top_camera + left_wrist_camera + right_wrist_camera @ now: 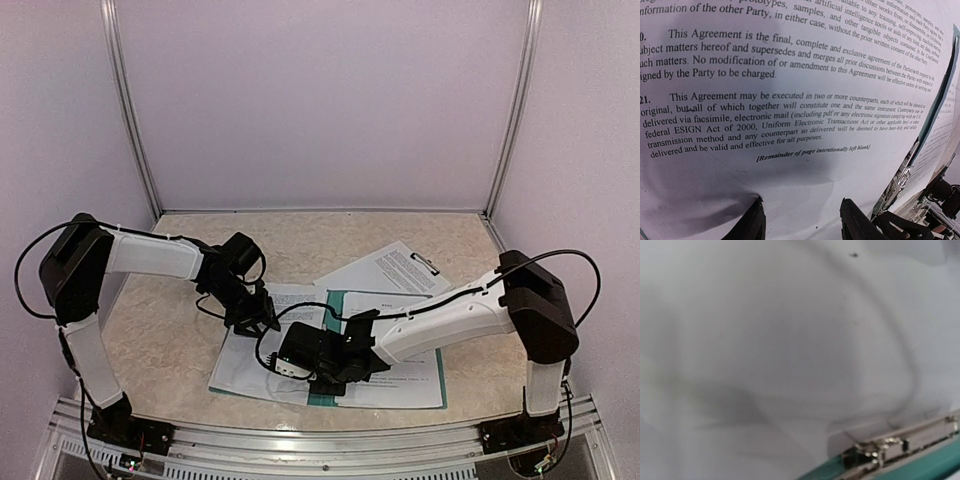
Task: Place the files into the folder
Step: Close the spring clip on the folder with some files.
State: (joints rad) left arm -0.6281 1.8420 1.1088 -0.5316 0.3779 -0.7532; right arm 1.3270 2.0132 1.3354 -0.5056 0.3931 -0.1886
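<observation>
Top view: teal folder (336, 300) open flat on marbled beige table (170, 330). Thin white printed files (242, 365) lie on its leaves. Left gripper (258, 318) low over left-leaf sheet. Right gripper (293, 362) low near spine.

Left wrist view: black fingers (752, 222) spread apart, tips on puckered sheet.

Right wrist view: blurred white sheet, silver metal clip (900, 442). Own fingers unseen, so cannot tell right grip.

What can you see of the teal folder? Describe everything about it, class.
The folder lies open and flat on the table, dark teal, seemingly thin card. Only its spine strip and edges show; printed white sheets cover both leaves. A silver clip sits inside at the paper's edge. The right hand hangs over its near end.
</observation>
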